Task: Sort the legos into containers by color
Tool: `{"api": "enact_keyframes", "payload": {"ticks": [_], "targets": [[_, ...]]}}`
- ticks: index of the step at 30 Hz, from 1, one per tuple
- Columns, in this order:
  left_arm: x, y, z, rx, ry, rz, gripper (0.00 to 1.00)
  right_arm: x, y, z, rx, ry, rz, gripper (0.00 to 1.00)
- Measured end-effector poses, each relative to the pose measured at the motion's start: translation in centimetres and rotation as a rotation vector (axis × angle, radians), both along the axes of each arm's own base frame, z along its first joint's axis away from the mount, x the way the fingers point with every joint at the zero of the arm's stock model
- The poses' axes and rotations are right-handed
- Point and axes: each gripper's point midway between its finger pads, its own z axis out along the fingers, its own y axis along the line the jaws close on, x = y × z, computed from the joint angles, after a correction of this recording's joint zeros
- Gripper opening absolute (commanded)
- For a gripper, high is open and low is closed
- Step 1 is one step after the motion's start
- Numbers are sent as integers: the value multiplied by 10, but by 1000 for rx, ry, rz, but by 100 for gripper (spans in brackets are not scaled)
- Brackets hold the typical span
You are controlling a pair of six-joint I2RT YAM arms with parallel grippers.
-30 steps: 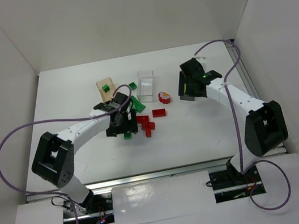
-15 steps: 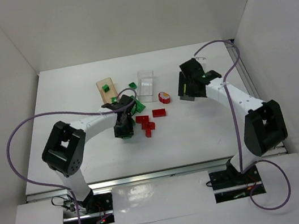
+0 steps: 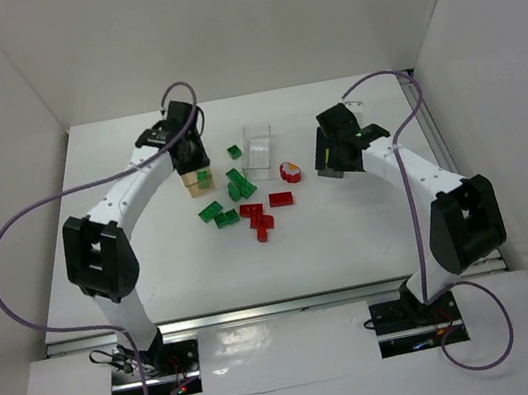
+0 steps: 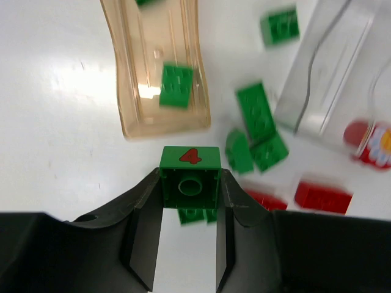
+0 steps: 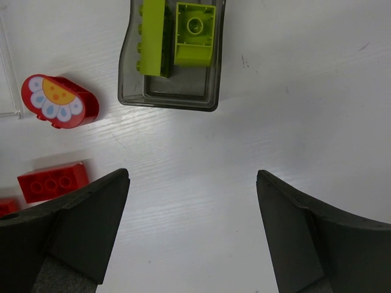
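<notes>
**Left side.** The left gripper [image 4: 190, 183] is closed on a green brick [image 4: 189, 163] stamped with a red 4, pinched squarely between both fingers. In the left wrist view the brick hangs just short of the near end wall of the tan container [image 4: 131, 91].

**Step in hand (our judgement).** This is the delivery of a green brick to the tan container.
- We advise carrying the brick forward until it is centred between the long walls.
- It should be lowered close to the floor before the fingers part.
- The walls look thin and light, so a finger catching the rim could shove or tip the container.

**Tan container.** We see one green brick [image 4: 176, 86] lying flat inside, and the edge of another at the far end.

**Centre.**
- Loose green bricks [image 4: 256, 113] lie on the surface [image 3: 154, 267] between the tan container and the clear container [image 4: 333, 73], none of them sorted.
- We see no brick inside the clear container.
- Red bricks [image 3: 260, 220] lie near it, and a red piece with a flower print [image 5: 60, 101] sits just beside it.

**Right side.**
- The right gripper [image 5: 192, 183] is spread wide and holds nothing.
- It hovers near the grey container [image 5: 168, 97].
- That container holds two yellow-green bricks [image 5: 195, 33] side by side.
</notes>
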Motion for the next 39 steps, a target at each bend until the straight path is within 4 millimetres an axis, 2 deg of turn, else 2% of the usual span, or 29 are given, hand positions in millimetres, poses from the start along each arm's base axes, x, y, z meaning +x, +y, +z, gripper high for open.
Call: {"api": "enact_keyframes", "payload": {"ticks": [3,6,7,8,10,13,15,18,20,24,25,26,27,28,31,33,36,39], "targets": [[46,20,16,-13,-61,73,26,0,-1,0,-5,-2,-3,92],[86,35,11,-16,-75,126,32,0,-2,0,-8,-3,-5,92],[97,39,4,-16,-71,139,51,0,-2,0,-10,-3,-7,92],[107,44,-5,-14,-60,149,65,0,-2,0,-11,-3,-7,92],[117,50,-22,-6,-28,142,88,0,-2,0,-11,-4,-8,92],[119,56,-42,-2,25,136,88,0,-3,1,-15,-5,-11,92],[111,55,-46,11,55,121,83,1,-4,1,-18,-6,-13,92],[91,45,-36,23,58,89,75,1,-4,1,-21,-6,-15,92],[66,31,-22,25,52,49,75,1,-4,1,-21,-6,-16,92],[1,2,8,4,10,-47,66,0,-4,0,-19,-6,-16,92],[-13,-3,10,2,8,-68,61,0,-4,0,-19,-5,-15,92],[-24,-8,9,-5,10,-78,61,0,-3,0,-19,-5,-15,92],[-36,-11,3,-8,21,-87,61,0,-3,0,-18,-5,-12,92],[-45,-12,-7,-3,46,-90,66,0,-2,0,-17,-4,-10,92],[-70,-9,-48,35,152,-78,73,-1,0,0,-13,-3,-6,92],[-81,-5,-72,63,216,-77,74,-1,0,0,-13,-4,-6,92],[-90,-3,-92,75,273,-81,73,-1,1,-1,-7,-1,-1,92],[-92,-6,-102,59,299,-68,71,-1,3,-1,-5,-1,6,92]]}}
